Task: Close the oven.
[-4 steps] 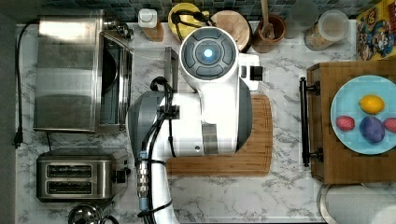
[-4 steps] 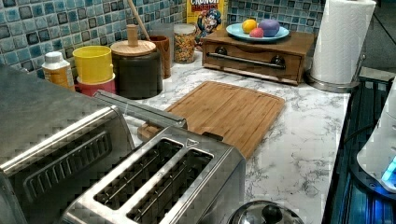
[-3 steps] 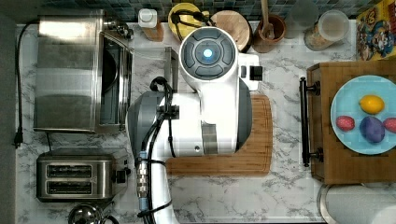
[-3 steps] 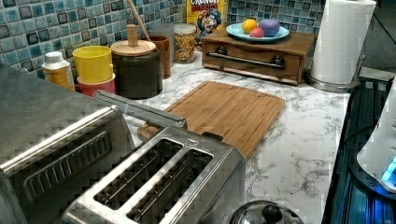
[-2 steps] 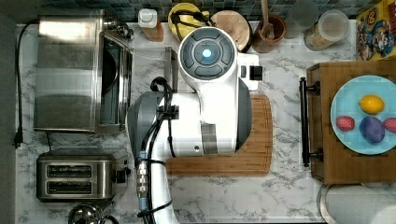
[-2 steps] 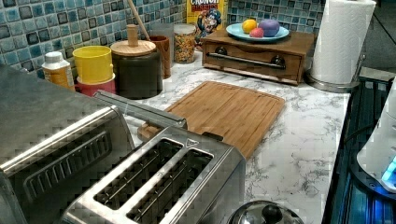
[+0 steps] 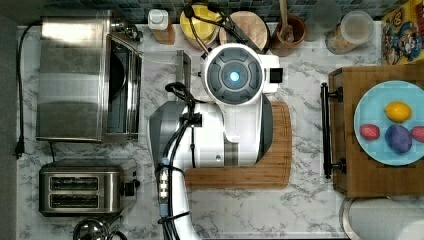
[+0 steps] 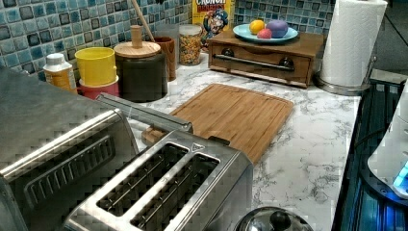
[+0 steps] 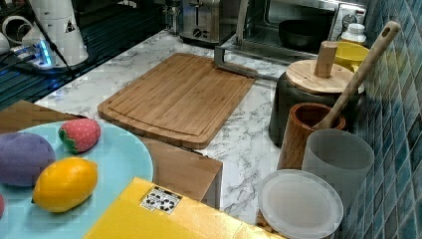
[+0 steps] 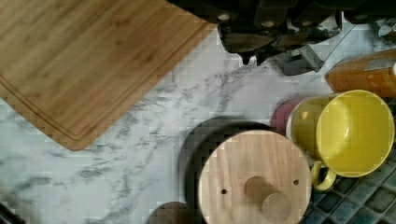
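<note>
The oven (image 7: 72, 75) is a boxy steel unit at the top view's left, with a black cord down its outer side. Its glass door hangs down flat, and the bar handle (image 7: 183, 72) points toward the arm. The right view shows the oven (image 9: 298, 20) open, a dark pan inside, and the handle (image 9: 234, 67) just above the counter. In the left view the handle (image 8: 144, 113) lies level beside the board. My white arm (image 7: 232, 77) hovers over the cutting board next to the handle. In the wrist view the dark gripper (image 10: 261, 44) sits above the marble near the canisters.
A two-slot toaster (image 7: 82, 187) stands beside the oven. The bamboo cutting board (image 7: 275, 167) lies mid-counter. A yellow mug (image 10: 348, 133), a wood-lidded black canister (image 10: 254, 179) and jars line the tiled back wall. A wooden box (image 7: 345, 150) carries a plate of toy fruit; a paper towel roll (image 8: 353, 43) stands near it.
In the top view the arm's round head has shifted slightly right and down, away from the back wall. The oven door and handle lie as before.
</note>
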